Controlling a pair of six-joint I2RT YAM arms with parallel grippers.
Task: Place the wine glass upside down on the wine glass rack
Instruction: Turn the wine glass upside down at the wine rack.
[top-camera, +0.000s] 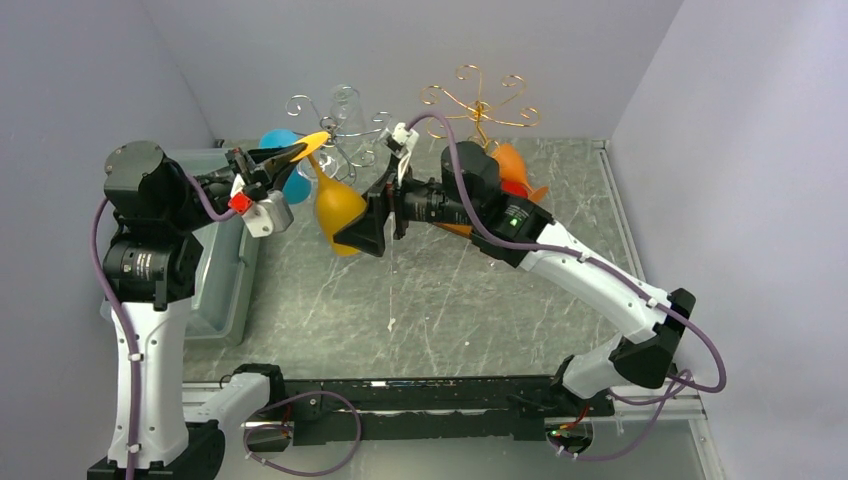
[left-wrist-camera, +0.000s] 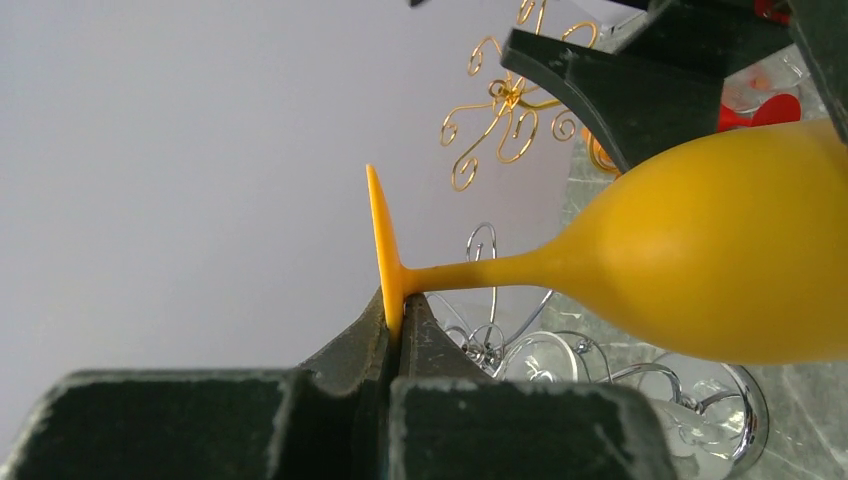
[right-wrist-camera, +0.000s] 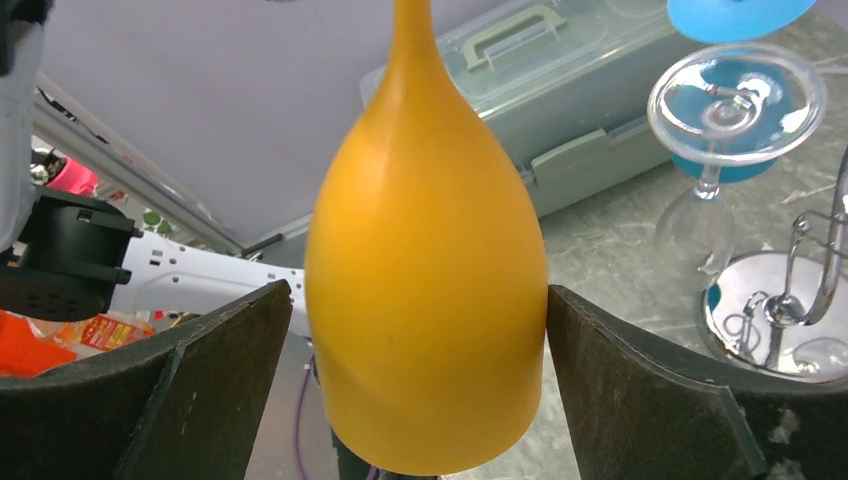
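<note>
Pinches the yellow wine glass (top-camera: 340, 205) by its foot with the left gripper (top-camera: 300, 152), over the far-left part of the worktop (top-camera: 450, 300). Shows, from the left wrist, both fingers (left-wrist-camera: 345, 350) pressed tight together on the lower rim of the thin foot disc, with nothing else between them. Carries the glass off the surface at a tilt, foot toward the far edge, bowl toward the near edge, mouth facing the arm bases.

Brackets the bowl with the right gripper (top-camera: 362, 224), spread wide. Shows, from the right wrist, one pad (right-wrist-camera: 640, 390) meeting the bowl at its broadest part and the other pad (right-wrist-camera: 200, 390) just beside the bowl with a thin sliver of gap. Reads as parted around the bowl, not clamped.

Hangs just in front of the silver rack (top-camera: 335, 135), at the far edge left of centre. Cannot tell whether foot and rack wire touch. Bears a clear glass (top-camera: 345, 100) upside down on that rack, with a blue glass (top-camera: 283, 140) at its left side. Places the gold rack (top-camera: 480, 100) at the far edge right of centre, with an orange glass (top-camera: 510, 160) and a red glass (top-camera: 515, 188) below it, both partly hidden by the right arm. Keeps a grey lidded case (top-camera: 225, 290) along the left edge.
</note>
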